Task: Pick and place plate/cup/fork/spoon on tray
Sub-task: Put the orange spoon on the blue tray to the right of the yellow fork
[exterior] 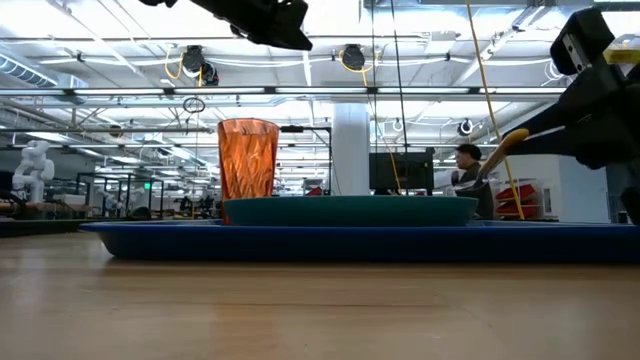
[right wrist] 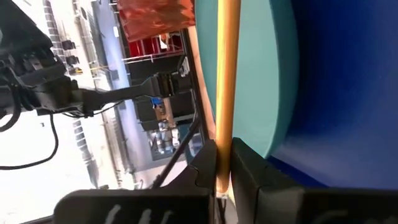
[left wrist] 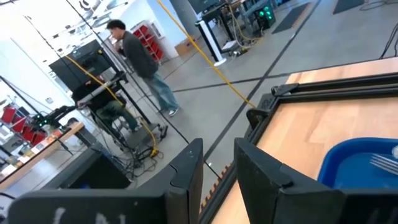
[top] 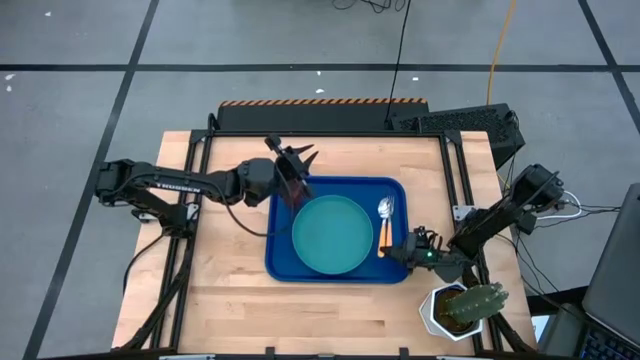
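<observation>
A blue tray (top: 280, 268) sits mid-table with the teal plate (top: 332, 235) on it. The amber ribbed cup (exterior: 247, 158) stands upright on the tray's far left corner. My left gripper (top: 296, 165) hovers above it, open, touching nothing. The spoon (top: 385, 210) lies to the right of the plate, its silver bowl on the tray floor. My right gripper (top: 402, 250) is shut on its orange handle at the tray's near right corner. Fork tines (left wrist: 382, 162) show on the tray in the left wrist view. My right gripper pinches the spoon's orange handle (right wrist: 227, 124) between its two fingers, near the free end. The fingers come almost level from the table's right and lie across the handle. The handle end (exterior: 508, 145) is raised and the spoon slopes down toward the tray.
A white pot with a cactus (top: 465, 308) stands at the table's near right corner, close in front of my right arm. A black frame edges the table's far and right sides. A person (left wrist: 140, 62) stands in the room beyond the table.
</observation>
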